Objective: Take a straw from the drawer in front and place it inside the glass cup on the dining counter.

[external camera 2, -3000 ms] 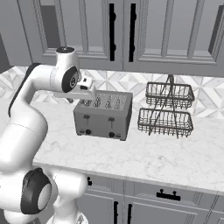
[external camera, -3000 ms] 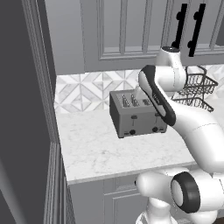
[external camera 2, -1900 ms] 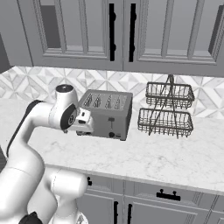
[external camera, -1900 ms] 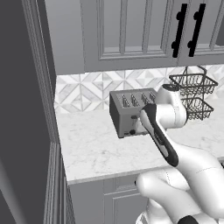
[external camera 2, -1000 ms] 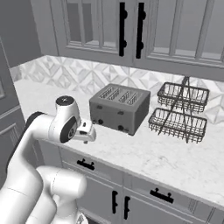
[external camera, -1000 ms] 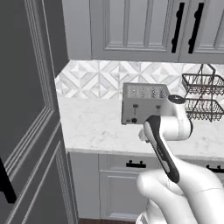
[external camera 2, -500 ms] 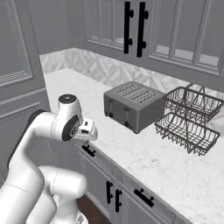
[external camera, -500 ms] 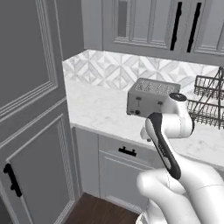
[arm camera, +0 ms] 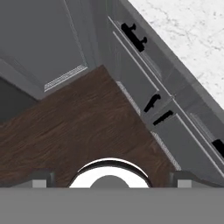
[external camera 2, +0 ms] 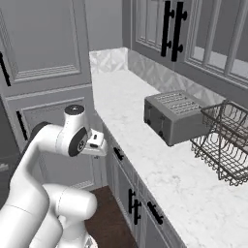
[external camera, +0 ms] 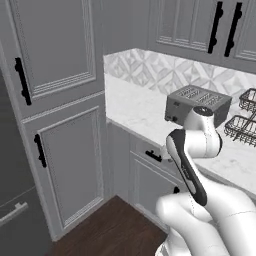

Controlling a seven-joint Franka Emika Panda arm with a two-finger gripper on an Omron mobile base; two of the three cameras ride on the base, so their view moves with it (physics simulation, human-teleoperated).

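We see our white arm folded low beside a marble surface [external camera: 135, 107] backed by patterned tiles. A grey toaster [external camera 2: 170, 116] stands on it, with a two-tier wire basket [external camera 2: 226, 145] just beside the toaster. The drawer [external camera: 152, 155] sits shut just under the surface edge, its short black bar handle [arm camera: 134, 36] showing in the hand view above lower cabinet doors and a dark wood floor [arm camera: 78, 127]. Our tool [arm camera: 109, 180] points down at that floor, its two tips [arm camera: 40, 179] spread wide apart with nothing between them. Tall grey cabinet doors [external camera: 55, 60] stand left.
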